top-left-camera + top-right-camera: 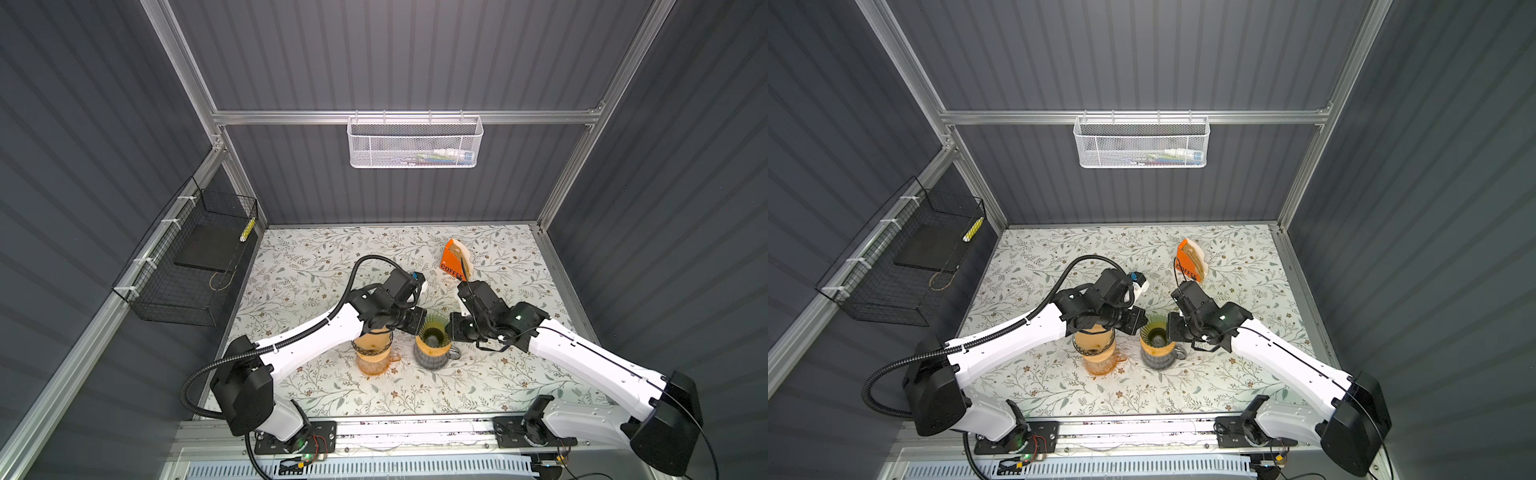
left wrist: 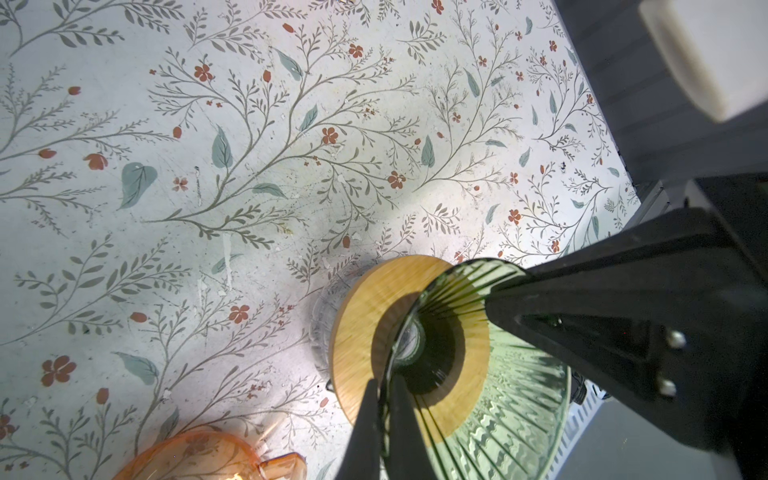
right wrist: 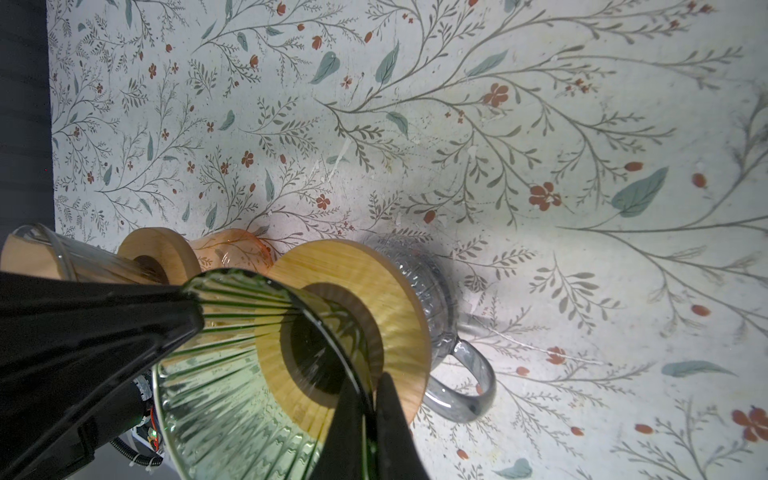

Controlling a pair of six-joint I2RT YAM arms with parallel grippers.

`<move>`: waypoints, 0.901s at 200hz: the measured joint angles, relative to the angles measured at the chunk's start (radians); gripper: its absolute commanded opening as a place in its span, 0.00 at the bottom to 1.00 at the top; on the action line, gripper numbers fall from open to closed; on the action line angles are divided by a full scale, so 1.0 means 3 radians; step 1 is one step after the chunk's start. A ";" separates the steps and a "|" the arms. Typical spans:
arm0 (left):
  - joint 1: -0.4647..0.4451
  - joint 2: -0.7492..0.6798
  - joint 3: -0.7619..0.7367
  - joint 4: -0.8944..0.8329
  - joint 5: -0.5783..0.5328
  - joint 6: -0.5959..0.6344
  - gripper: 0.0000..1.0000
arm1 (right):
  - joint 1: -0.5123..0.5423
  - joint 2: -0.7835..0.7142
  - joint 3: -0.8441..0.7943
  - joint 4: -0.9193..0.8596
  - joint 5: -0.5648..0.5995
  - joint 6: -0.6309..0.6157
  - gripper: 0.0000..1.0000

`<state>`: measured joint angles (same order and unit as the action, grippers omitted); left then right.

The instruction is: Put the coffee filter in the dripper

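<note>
Dripper [image 1: 432, 328] on grey carafe [image 1: 432, 363] | left gripper [image 2: 384, 380] pinches rim | right gripper [image 3: 371, 384] pinches opposite rim

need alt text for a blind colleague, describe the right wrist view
The right gripper is shut on the rim of a green ribbed glass dripper, its wooden collar resting on a clear handled jug; the left gripper pinches the opposite rim. A floral table lies beneath.

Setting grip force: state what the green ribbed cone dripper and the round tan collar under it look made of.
Green ribbed cone dripper: likely glass, glossy; translucent, with glints along its ribs. Round tan collar: probably wood or bamboo, matt; fine straight grain.
</note>
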<state>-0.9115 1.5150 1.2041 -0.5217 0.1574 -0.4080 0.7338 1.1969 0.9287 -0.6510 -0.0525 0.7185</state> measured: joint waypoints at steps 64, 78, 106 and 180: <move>-0.0043 0.0022 0.0000 0.0003 -0.0092 -0.0001 0.03 | 0.0000 0.0005 0.0001 0.0001 0.0000 0.0000 0.00; -0.0052 0.0022 0.0000 0.0001 -0.0113 -0.0001 0.03 | 0.0000 0.0006 0.0001 0.0001 0.0000 0.0000 0.00; -0.0067 0.0019 0.0011 -0.0010 -0.0154 -0.0001 0.03 | 0.0000 0.0006 0.0004 0.0000 0.0001 0.0000 0.00; -0.0093 0.0025 0.0117 -0.0151 -0.0210 0.0001 0.03 | 0.0000 0.0025 0.0057 -0.0058 0.0001 -0.0062 0.00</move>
<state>-0.9394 1.5227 1.2392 -0.5671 0.0944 -0.4076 0.7338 1.2045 0.9459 -0.6685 -0.0521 0.6998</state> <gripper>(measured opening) 0.068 0.071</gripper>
